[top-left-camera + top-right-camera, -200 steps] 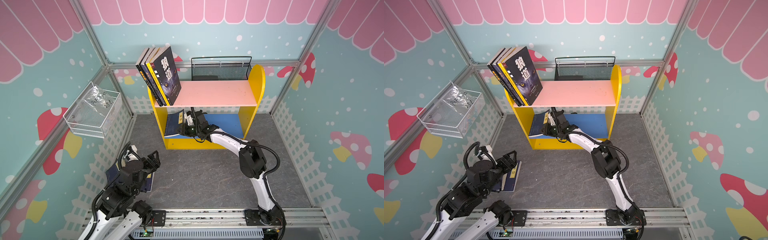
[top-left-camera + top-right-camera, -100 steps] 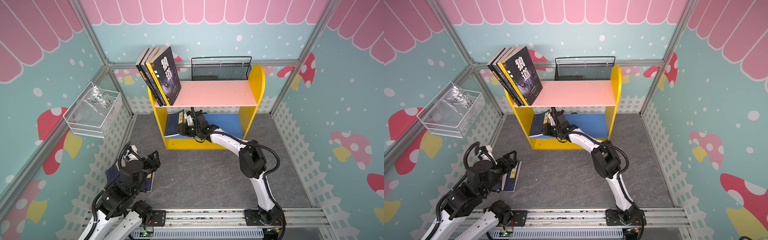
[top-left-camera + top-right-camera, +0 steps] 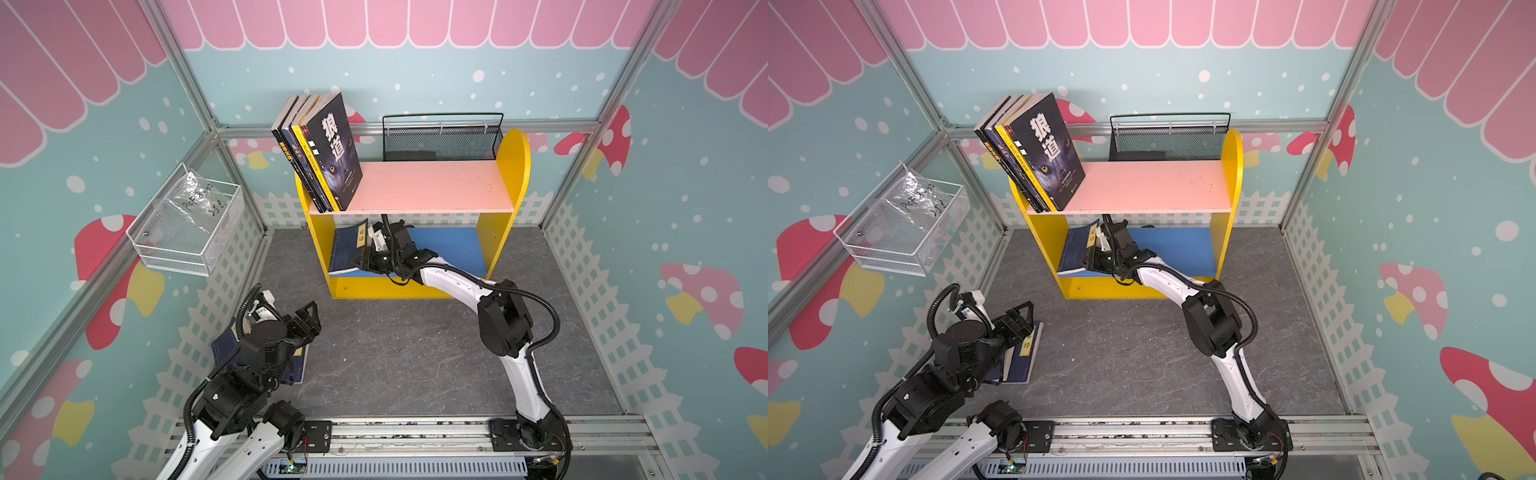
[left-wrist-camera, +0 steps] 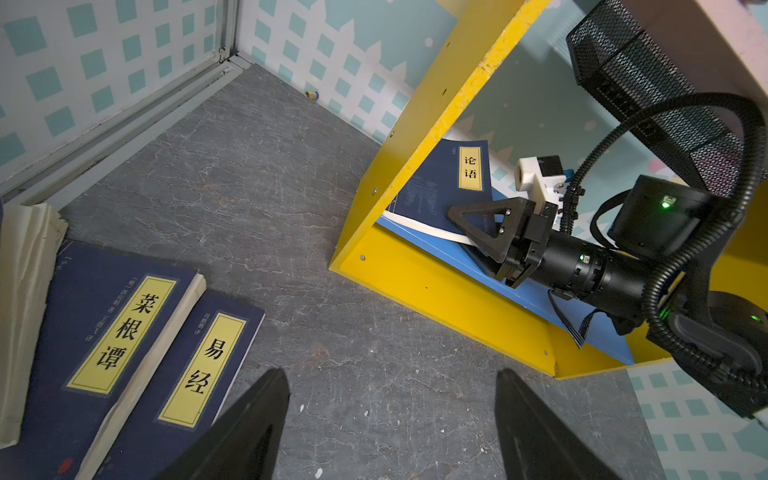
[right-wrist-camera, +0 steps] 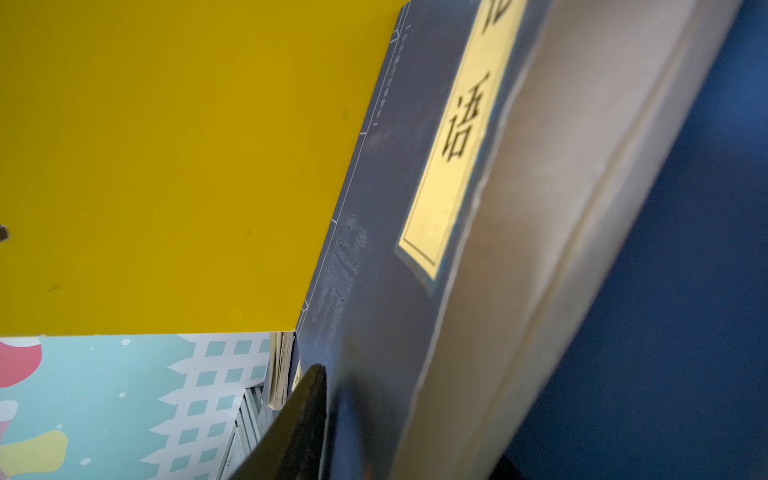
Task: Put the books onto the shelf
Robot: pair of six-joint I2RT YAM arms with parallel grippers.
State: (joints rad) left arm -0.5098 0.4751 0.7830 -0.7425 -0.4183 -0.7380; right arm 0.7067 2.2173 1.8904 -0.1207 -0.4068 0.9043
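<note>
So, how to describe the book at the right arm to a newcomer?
Find the yellow-sided shelf at the back wall, then its blue lower board. At the board's left end leans a navy book with a yellow label, the right end effector at it. It is the only book on that tier; the other shelved books stand on the pink board.

place: robot lab cell | evidence: aluminium frame point(image 3: 557, 124), printed mushroom wall panels point(image 3: 685, 208), robot base rail point(image 3: 415, 432)
</note>
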